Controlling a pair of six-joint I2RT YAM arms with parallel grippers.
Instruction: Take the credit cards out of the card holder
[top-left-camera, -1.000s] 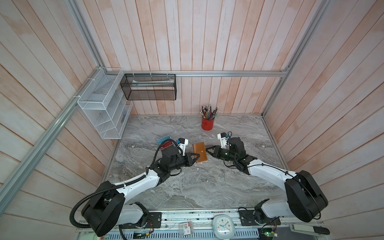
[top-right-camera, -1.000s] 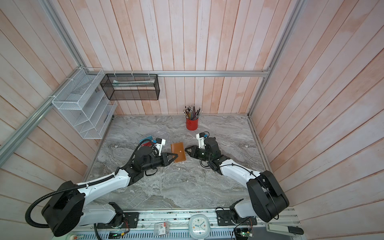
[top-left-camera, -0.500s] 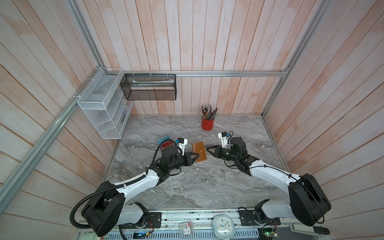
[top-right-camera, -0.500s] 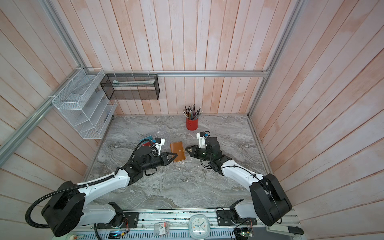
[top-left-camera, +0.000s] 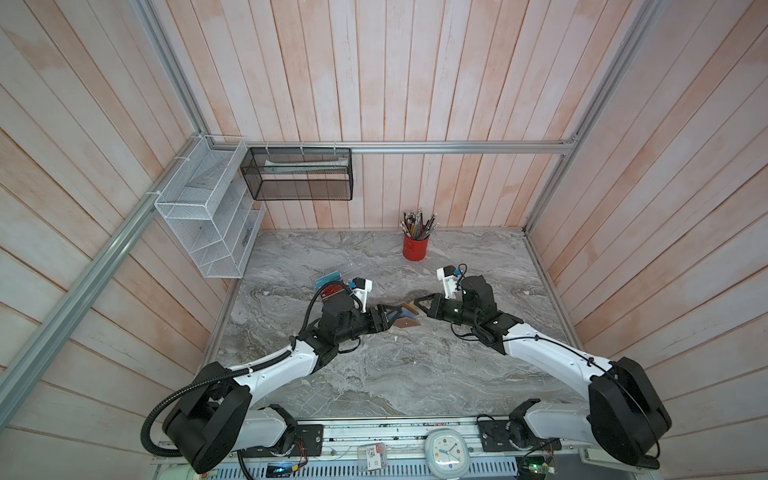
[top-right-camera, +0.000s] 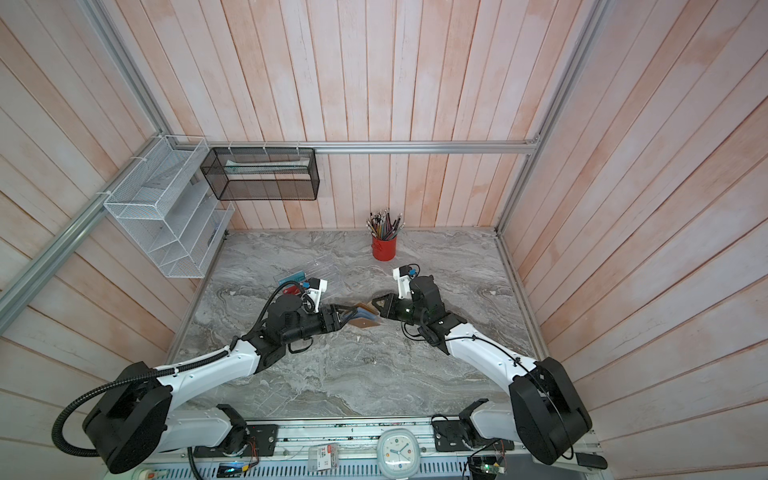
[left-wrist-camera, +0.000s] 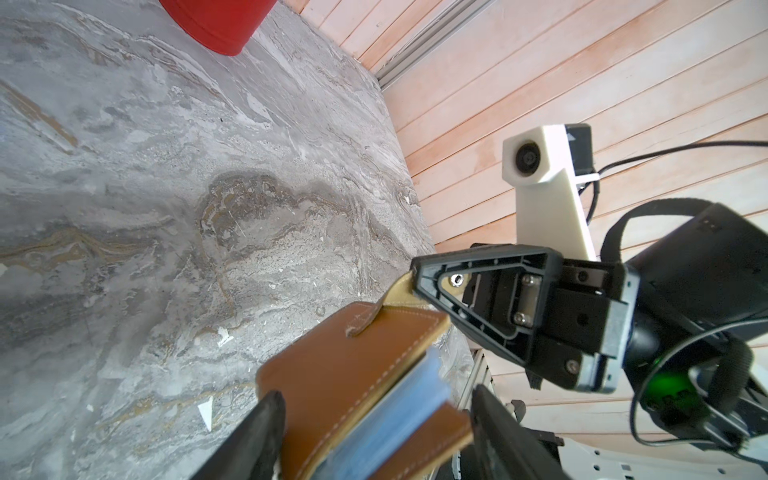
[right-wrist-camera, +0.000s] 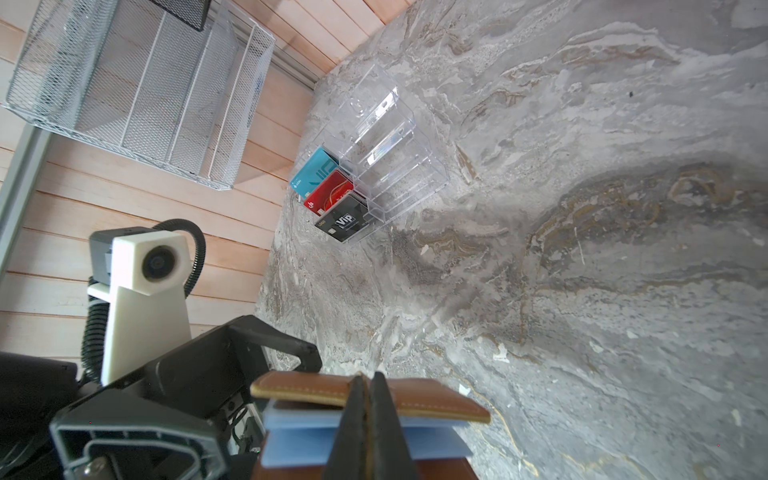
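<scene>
Looking from above, I see the palm-sized tan-brown leather card holder (top-left-camera: 405, 316) in the middle of the grey marble tabletop (top-left-camera: 374, 374), just between my two grippers. The right gripper (left-wrist-camera: 415, 275) is closed tightly on the holder's narrow leather strap (left-wrist-camera: 397, 294). The metal snap button (left-wrist-camera: 456, 279) shows through the finger's frame. The left gripper (left-wrist-camera: 374, 395) has its jaws spread wide, one black finger at each side of the holder, and I cannot tell if they press it. The holder stands partly open, and pale blue-grey plastic sleeves (right-wrist-camera: 299, 415) fan out between its two covers. Any credit card inside them I cannot make out. Beyond the left gripper, toward the back wall, a clear acrylic rack (right-wrist-camera: 386, 137) carries teal, red and black cards. A red cup of pencils (top-left-camera: 414, 249) stands near that wall, well apart.
</scene>
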